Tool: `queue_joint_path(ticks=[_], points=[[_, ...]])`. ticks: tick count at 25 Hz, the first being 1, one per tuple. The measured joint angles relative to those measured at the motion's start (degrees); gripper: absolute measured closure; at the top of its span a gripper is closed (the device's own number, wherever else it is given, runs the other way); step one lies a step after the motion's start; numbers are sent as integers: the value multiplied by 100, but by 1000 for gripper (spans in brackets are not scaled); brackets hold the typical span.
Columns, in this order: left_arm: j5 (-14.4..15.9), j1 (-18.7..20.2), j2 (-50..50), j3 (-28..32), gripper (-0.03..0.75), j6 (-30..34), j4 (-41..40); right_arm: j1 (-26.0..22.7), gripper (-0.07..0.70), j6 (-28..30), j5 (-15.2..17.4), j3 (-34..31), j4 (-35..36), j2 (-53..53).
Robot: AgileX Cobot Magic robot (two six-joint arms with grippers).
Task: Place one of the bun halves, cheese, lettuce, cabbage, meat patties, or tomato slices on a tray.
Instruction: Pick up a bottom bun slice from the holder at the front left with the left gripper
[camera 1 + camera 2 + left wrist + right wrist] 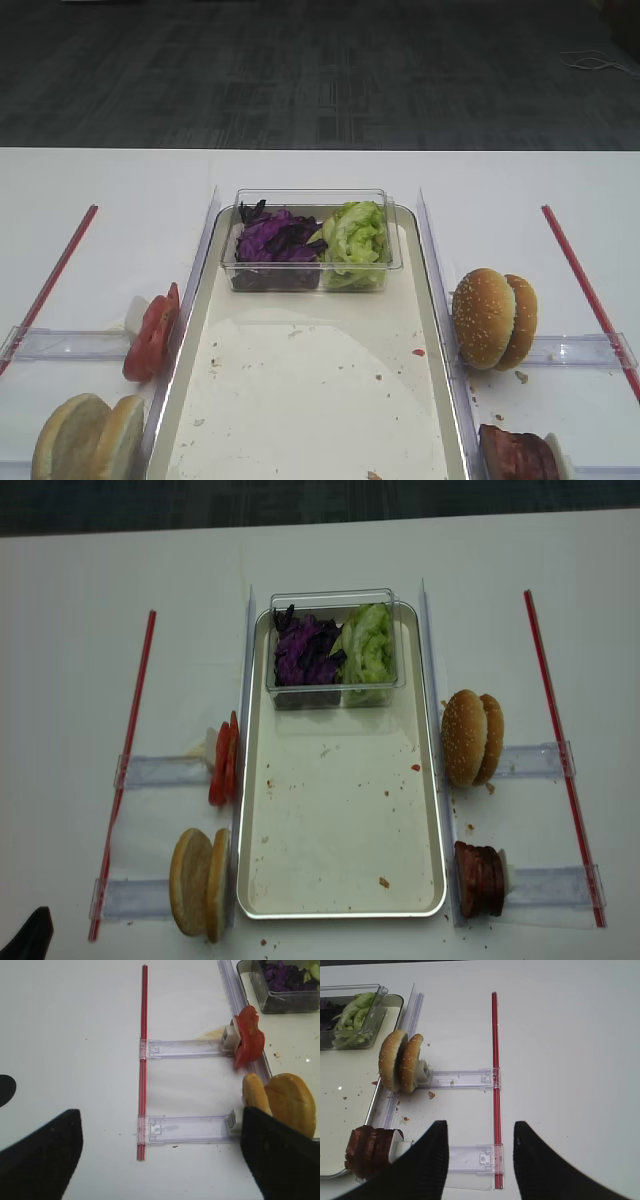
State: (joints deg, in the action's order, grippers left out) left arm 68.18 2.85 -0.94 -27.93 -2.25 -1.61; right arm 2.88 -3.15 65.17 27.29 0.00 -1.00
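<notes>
At the near edge of the counter (pixel 70 630), the bun halves (pixel 199 882) stand on edge in a clear rack (pixel 135 898) just left of the tray (pixel 340 895), near its front left corner. Across the tray, the meat patties (pixel 479 879) stand in another rack by the front right corner. The tray floor between them is bare but for crumbs and smears, bounded by a raised rim.

The left pincer (pixel 160 1160) hangs above the left racks with its fingers (pixel 280 1160) spread wide, holding nothing; one dark finger sits in front of the buns in the wrist view. The right pincer (pixel 479 1165) is only partly open and holds nothing, above the counter right of the patties.

Further back, tomato slices (pixel 224 763) stand on the left and sesame buns (pixel 470 737) on the right. Red strips (pixel 126 770) bound both sides. At the far end of the tray a clear tub (pixel 335 598) holds cabbage (pixel 305 652) left and lettuce (pixel 368 650) right.
</notes>
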Motion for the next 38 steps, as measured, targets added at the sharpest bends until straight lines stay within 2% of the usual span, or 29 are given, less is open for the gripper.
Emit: queue_joint_path(ticks=[9, 13, 17, 33, 38], points=[[34, 0, 0, 0, 114, -100, 0, 0, 307, 0, 0, 0, 0, 0], [176, 0, 0, -70, 114, -77, 0, 0, 307, 0, 0, 0, 0, 0], [448, 0, 51, -163, 114, -77, 0, 0, 307, 11, 0, 0, 0, 0], [442, 0, 2071, -185, 114, -198, 577, 0, 307, 11, 0, 0, 0, 0], [416, 0, 3000, -439, 114, -198, 738, 0, 307, 11, 0, 0, 0, 0]])
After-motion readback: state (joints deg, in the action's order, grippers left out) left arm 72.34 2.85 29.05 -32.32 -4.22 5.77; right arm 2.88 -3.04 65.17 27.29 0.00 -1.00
